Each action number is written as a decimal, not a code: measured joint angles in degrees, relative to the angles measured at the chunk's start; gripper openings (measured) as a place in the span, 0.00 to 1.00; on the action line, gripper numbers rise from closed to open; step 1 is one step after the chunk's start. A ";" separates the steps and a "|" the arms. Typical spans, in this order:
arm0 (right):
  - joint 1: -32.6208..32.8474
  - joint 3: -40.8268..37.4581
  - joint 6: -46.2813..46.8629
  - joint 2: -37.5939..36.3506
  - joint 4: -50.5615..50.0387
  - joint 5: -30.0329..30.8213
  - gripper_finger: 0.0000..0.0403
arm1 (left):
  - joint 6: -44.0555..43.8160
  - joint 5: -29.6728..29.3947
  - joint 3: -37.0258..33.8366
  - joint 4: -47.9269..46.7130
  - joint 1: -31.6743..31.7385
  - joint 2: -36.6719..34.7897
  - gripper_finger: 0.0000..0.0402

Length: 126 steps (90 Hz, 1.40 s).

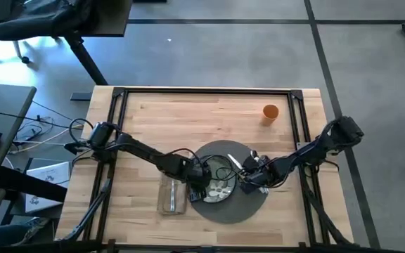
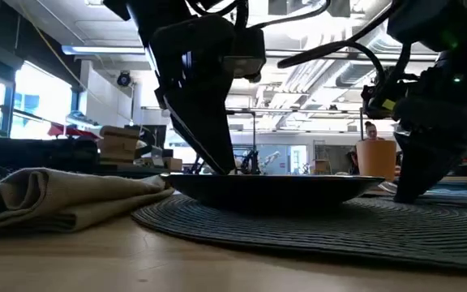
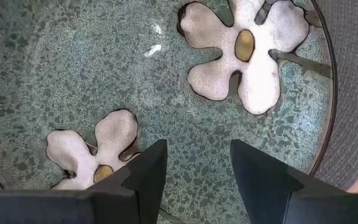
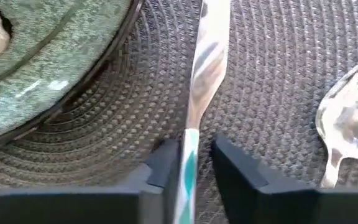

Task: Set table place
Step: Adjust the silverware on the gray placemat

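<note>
The right gripper [image 4: 188, 165] is open around a knife [image 4: 207, 62] lying on the grey mat [image 1: 248, 204], just beside the floral plate [image 3: 104, 74]. The left gripper [image 3: 194, 165] hangs released over that plate. A spoon [image 4: 347, 118] lies nearby; the napkin [image 1: 172, 195] and orange cup [image 1: 271, 112] rest on the bench [image 1: 188, 116].

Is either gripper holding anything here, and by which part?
The right gripper straddles a knife at its handle, lying on the mat. The left gripper is open over the plate, holding nothing.
</note>
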 joint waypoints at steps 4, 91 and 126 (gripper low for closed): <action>0.00 -0.01 0.00 -0.05 -0.09 -0.15 0.05 | 0.03 0.02 -0.01 0.00 0.00 0.00 0.40; 1.18 -0.30 -4.23 -28.63 -3.87 -5.02 0.00 | 24.96 -6.82 17.04 -2.29 0.00 -0.07 0.40; 1.18 -0.20 -13.20 -28.76 7.96 -8.69 0.00 | 48.67 -15.77 18.82 3.76 1.12 0.37 0.40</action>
